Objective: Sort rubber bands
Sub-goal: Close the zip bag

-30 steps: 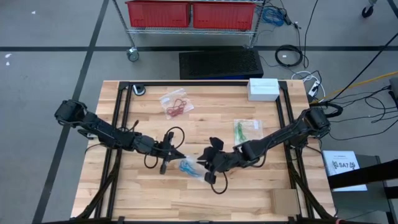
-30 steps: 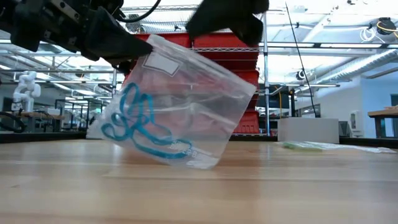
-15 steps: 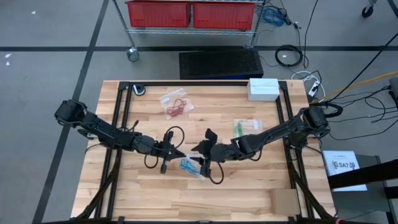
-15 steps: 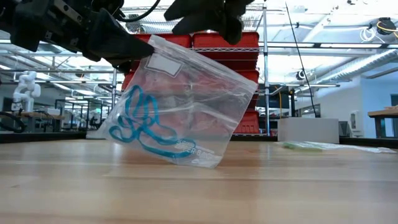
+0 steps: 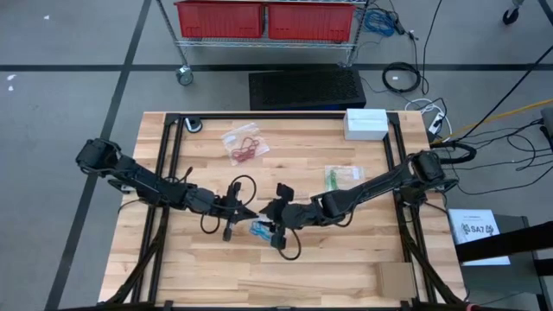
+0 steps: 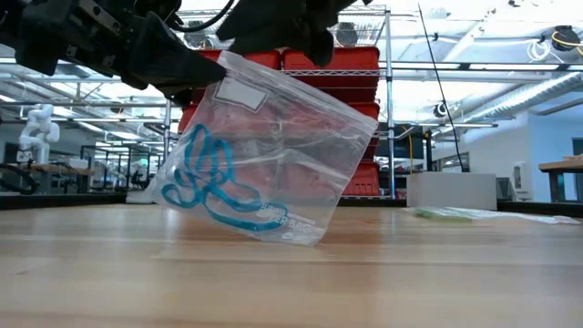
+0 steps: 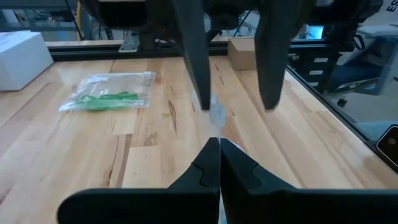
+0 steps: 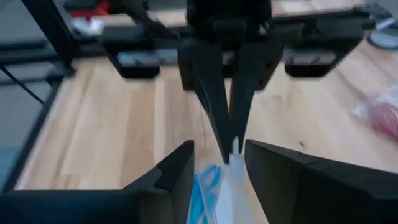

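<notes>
at the middle of the pale wooden table, a clear plastic zip bag holding blue rubber bands hangs tilted, its lower corner resting on the wood and its top edge pinched by the left gripper, whose dark fingers are pressed fully together on the bag's upper corner. the right gripper faces it from the opposite side, its two fingers spread partway with the bag's rim between them, straddling the same top edge just beside the left one's closed tips; seen from the right wrist, the bag's rim runs up through the gap between those spread fingers. the bag's long axis slopes down and away from the pinched corner, so the right arm looks better placed to take the free side of the mouth. compared with a second ago, the right gripper has moved in toward the left one, from beside the bag to over its rim, and its fingers have parted. a bag of red bands and a bag of green bands lie farther back, well apart.
</notes>
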Controlling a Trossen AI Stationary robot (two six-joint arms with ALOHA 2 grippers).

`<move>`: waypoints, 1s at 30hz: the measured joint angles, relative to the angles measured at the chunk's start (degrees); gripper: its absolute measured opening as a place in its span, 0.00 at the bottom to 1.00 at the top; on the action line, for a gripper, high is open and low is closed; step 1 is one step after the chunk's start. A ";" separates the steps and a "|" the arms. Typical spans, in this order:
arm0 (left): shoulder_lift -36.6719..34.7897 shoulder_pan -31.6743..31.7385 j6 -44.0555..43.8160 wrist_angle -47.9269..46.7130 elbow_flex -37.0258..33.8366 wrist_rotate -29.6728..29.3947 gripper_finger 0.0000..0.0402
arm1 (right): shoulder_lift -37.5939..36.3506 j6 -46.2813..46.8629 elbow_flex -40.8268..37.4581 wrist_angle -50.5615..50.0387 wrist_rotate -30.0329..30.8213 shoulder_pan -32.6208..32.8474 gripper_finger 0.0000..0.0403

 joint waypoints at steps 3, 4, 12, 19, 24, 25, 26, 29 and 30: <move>0.00 0.00 0.00 -0.02 0.00 0.00 0.00 | 1.97 -0.26 3.16 -4.35 -0.04 -0.35 0.32; 0.00 0.00 0.00 0.00 0.00 0.00 0.00 | 2.51 -0.26 4.24 -6.05 -0.05 -0.44 0.32; 0.00 0.00 0.00 0.15 0.00 0.00 0.00 | 3.30 -0.20 7.88 -13.45 0.32 -0.41 0.20; 0.00 0.04 0.00 0.96 0.00 0.00 0.00 | 3.09 0.51 8.43 -15.86 0.52 -0.46 0.02; 0.02 0.04 0.00 1.01 0.00 -1.27 0.00 | 3.07 2.53 8.49 -18.66 0.48 -0.35 0.04; 0.02 0.04 0.00 1.05 0.00 -1.39 0.00 | 3.07 2.83 8.49 -19.38 0.44 -0.35 0.04; 0.02 0.04 0.00 1.12 0.00 -1.51 0.00 | 3.07 3.11 8.49 -20.13 0.36 -0.34 0.03; 0.02 0.04 0.00 1.18 0.00 -1.53 0.00 | 2.93 4.10 8.49 -22.13 0.16 -0.16 0.03; 0.02 0.04 0.00 1.23 0.00 -1.55 0.00 | 2.82 4.34 8.49 -22.88 0.08 -0.03 0.03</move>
